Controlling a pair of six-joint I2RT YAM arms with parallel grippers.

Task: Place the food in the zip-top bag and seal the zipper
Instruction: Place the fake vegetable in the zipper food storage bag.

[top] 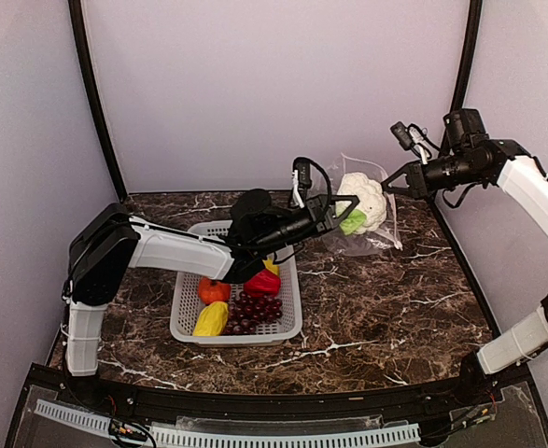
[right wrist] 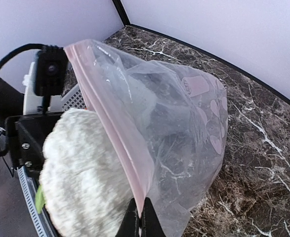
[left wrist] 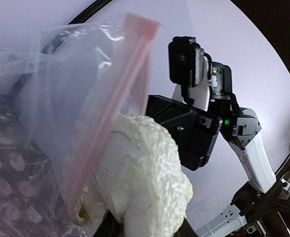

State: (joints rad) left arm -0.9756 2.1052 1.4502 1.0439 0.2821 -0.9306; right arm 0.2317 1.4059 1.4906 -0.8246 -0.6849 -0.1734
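Our left arm (top: 175, 250) stretches high over the grey-white perforated basket (top: 186, 313). Its left gripper (top: 345, 213) is clamped on the white-green cauliflower (top: 367, 196) at the mouth of the clear crinkly zip-top bag (top: 382, 235), back right. That mouth faces the front. Our raised right gripper (top: 392, 182) is pinched tight on the pink zipper strip (right wrist: 119, 129).

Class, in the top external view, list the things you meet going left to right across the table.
Front yellow piece, grape bunch, cauliflower, right arm. The zip-top bag overlaps the cauliflower, so it is left out.
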